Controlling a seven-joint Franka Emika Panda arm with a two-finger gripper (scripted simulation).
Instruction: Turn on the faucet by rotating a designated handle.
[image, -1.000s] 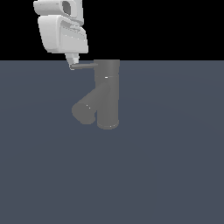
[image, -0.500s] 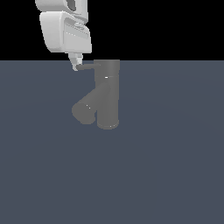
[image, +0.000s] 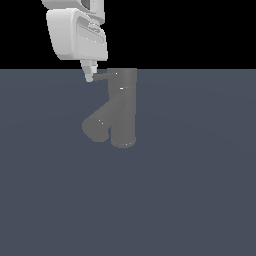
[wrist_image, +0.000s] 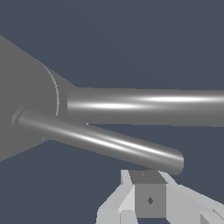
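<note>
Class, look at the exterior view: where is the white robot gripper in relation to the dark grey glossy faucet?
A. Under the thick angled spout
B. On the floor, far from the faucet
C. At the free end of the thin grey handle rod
C: the white gripper's tip meets the outer end of the thin handle rod projecting from the top of the faucet.

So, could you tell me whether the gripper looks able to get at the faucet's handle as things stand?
Probably yes. The gripper sits right at the free end of the handle, with nothing between them. In the wrist view, the rod's tip lies just beyond the fingers. Actual contact can't be confirmed.
</note>
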